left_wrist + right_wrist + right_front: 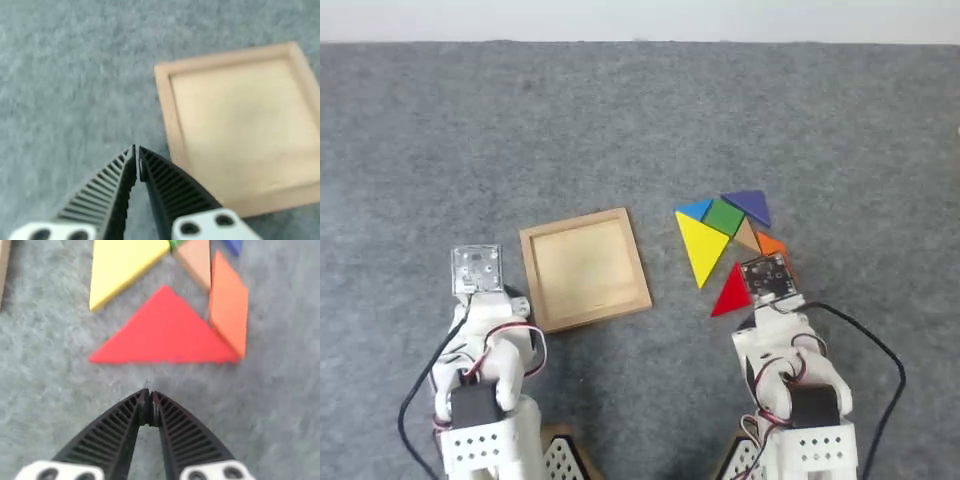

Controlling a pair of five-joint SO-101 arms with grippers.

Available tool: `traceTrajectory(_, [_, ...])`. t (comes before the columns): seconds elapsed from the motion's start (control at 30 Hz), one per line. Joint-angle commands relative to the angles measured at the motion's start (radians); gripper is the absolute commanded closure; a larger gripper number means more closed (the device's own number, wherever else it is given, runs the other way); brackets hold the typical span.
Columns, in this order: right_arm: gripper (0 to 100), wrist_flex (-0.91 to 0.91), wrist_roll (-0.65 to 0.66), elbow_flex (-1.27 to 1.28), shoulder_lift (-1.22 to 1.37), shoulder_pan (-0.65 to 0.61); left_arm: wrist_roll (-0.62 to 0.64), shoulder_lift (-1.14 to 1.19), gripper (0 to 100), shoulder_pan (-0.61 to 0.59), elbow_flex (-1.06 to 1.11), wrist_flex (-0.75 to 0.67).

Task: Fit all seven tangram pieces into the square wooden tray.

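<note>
Tangram pieces [724, 228], seven in all, lie in a loose cluster on the grey felt [620, 120] at my 1 o'clock, all of them outside the tray.

My right claw [149, 392] sits low over the felt with its jaws closed together and nothing between them. The red triangle [165, 332] is the nearest piece, just beyond the claw tips at 12 o'clock, with its long edge facing me.

At the red triangle's 1 o'clock, the orange parallelogram [229, 302] touches its corner. A tan triangle [196, 260] rests against the far edge of the orange piece.

At the red triangle's 11 o'clock, close by but not touching it, is the yellow triangle [702, 245], with one point aimed back toward me.

Past the yellow and tan pieces is the green square [723, 215]. A blue triangle [695, 210] sits at its 9 o'clock. A purple triangle [748, 205], the farthest piece, sits at its 2 o'clock.

My left claw [136, 150] is also pressed closed and grips nothing. It hangs over bare felt just beside the rim of the square wooden tray [573, 221], at the tray's 9 o'clock.

The tray lies flat at my 11 o'clock, turned slightly askew, with the pieces well apart from it at its 3 o'clock.
</note>
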Motion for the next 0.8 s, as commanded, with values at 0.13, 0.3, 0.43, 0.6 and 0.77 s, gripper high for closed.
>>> traceTrajectory(0.13, [98.9, -0.010, 0.218, -0.169, -0.002, 0.068, -0.181, -0.020, 98, 0.000, -0.027, -0.086])
traceTrajectory(0.3, [96.0, 0.041, 0.196, -0.261, -0.001, 0.067, -0.169, -0.017, 98, -0.084, -0.096, -0.038])
traceTrajectory(0.43, [93.2, 0.035, 0.193, -0.279, 0.005, 0.067, -0.169, -0.014, 93, -0.130, -0.163, -0.034])
traceTrajectory(0.6, [93.0, 0.010, 0.147, -0.370, 0.182, 0.067, -0.166, -0.012, 83, -0.135, -0.245, -0.049])
traceTrajectory(0.77, [93.3, -0.001, 0.060, -0.572, 0.573, 0.065, -0.166, -0.003, 83, -0.135, -0.360, 0.005])
